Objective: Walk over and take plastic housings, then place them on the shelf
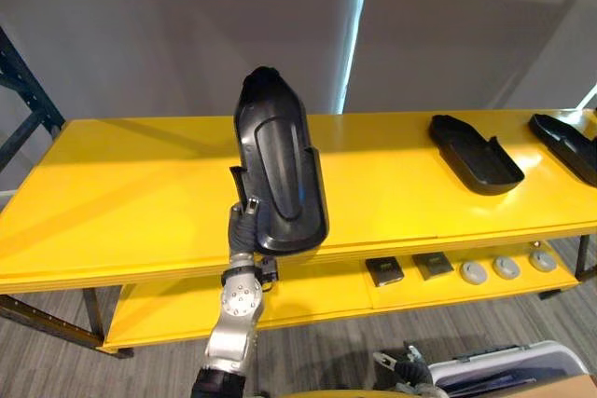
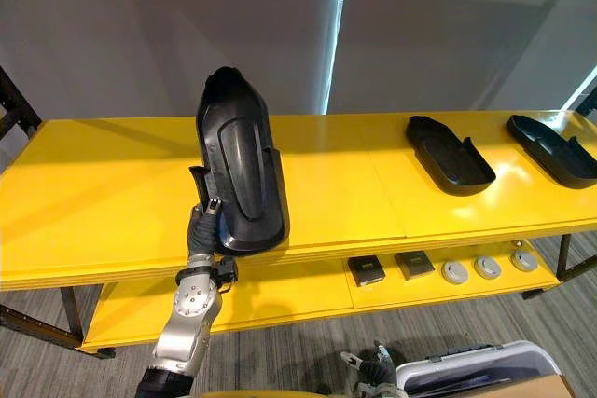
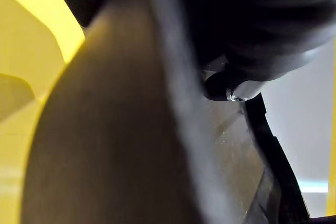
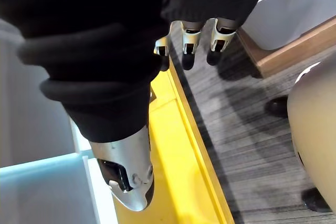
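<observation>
A long black plastic housing (image 1: 280,165) stands upright over the front edge of the yellow shelf's top board (image 1: 121,202), left of centre. My left hand (image 1: 244,221) is shut on its lower left edge from below. In the left wrist view the housing (image 3: 131,145) sits very close, with a dark fingertip (image 3: 231,85) against it. I cannot tell whether its lower end rests on the board. Two more black housings (image 1: 474,153) (image 1: 567,144) lie flat at the right end of the board. My right hand (image 4: 190,35) hangs open beside the shelf's yellow edge (image 4: 178,145), above the grey floor, holding nothing.
The lower yellow board (image 1: 308,291) carries two small black squares (image 1: 384,271) and three grey round discs (image 1: 506,267). A white bin (image 1: 522,370) stands on the floor at the lower right. A dark rack frame (image 1: 28,100) stands at the left end.
</observation>
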